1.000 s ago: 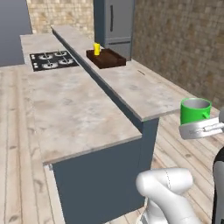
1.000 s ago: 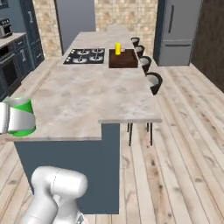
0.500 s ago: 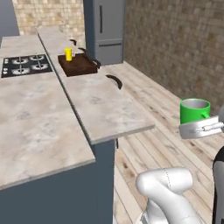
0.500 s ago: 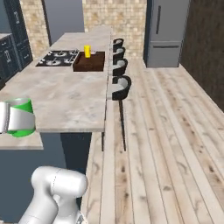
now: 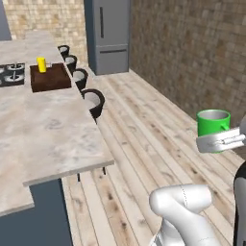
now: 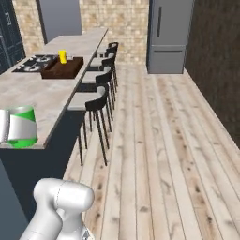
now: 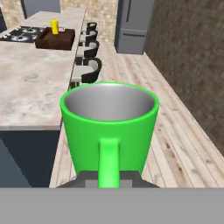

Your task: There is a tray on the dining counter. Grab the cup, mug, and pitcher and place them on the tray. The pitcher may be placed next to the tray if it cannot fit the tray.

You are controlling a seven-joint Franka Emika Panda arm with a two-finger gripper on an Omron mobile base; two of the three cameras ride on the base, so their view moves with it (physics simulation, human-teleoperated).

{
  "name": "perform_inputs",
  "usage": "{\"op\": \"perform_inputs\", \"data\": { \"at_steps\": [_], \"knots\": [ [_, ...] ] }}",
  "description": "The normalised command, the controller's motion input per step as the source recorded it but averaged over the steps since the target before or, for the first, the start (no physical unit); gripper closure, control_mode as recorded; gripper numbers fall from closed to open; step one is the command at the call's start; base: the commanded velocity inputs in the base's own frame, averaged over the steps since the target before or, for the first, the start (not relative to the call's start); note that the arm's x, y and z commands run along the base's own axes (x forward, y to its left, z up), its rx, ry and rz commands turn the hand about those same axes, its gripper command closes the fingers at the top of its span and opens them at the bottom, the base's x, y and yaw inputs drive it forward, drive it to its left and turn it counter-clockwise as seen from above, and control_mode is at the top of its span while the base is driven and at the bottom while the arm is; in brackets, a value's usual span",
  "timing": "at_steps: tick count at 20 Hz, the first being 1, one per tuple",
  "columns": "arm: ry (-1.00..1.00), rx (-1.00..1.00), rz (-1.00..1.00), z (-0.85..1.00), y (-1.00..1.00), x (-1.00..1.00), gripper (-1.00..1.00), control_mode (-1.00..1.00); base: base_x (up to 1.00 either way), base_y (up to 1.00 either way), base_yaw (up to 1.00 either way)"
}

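1. Mug (image 7: pixel 109 127), bright green, stands upright in the gripper (image 5: pixel 222 141), its open mouth up and its handle turned toward the hand camera.
2. Jaws are clamped tight on the mug, held in the air off the near end of the dining counter (image 5: pixel 45 139).
3. Far down the counter the tray (image 6: pixel 63 68) lies with its long axis along the counter, the cup (image 6: pixel 62 56) upright at its far end.

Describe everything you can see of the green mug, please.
The mug is bright green, glossy and cylindrical, with a grey, empty inside and a straight side handle that faces the hand camera. It stands upright and is held in the air, off the counter, near its close end and far from the tray. The tool is shut on it: a white part crosses its lower wall. Nothing else touches it.
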Motion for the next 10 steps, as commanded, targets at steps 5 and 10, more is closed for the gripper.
{"op": "perform_inputs", "data": {
  "at_steps": [5, 10],
  "knots": [
    [0.00, 0.00, 0.00, 0.00, 0.00, 0.00, 1.00, 1.00, 0.70, -1.00, 0.13],
    [0.00, 0.00, 0.00, 0.00, 0.00, 0.00, 1.00, 1.00, 0.83, -0.97, 0.17]
  ]
}}
